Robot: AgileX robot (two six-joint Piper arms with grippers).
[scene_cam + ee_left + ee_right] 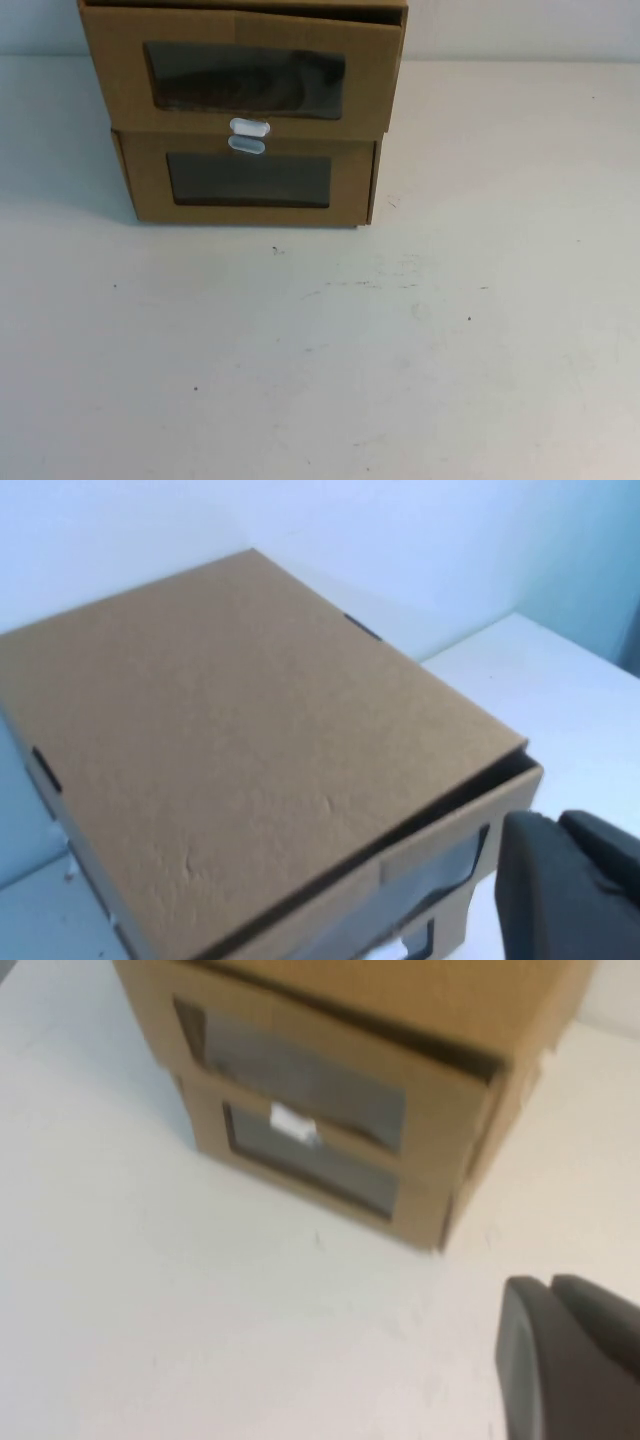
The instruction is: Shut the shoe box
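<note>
The shoe box (243,80) is the upper of two stacked cardboard boxes at the table's far side. Its front has a window with a wavy lower edge and a white tab (250,127) at the bottom. Its drawer front stands slightly out, with a dark gap under the top panel (230,740) in the left wrist view. It also shows in the right wrist view (300,1070). My left gripper (560,825) is shut and empty, high beside the box's front corner. My right gripper (550,1285) is shut and empty above the table in front of the boxes. Neither gripper shows in the high view.
The lower box (250,180) has a neat rectangular window and a white tab (246,145) at its top edge; it carries the shoe box. The white table (320,350) stretches in front and to the right. A pale wall stands behind the boxes.
</note>
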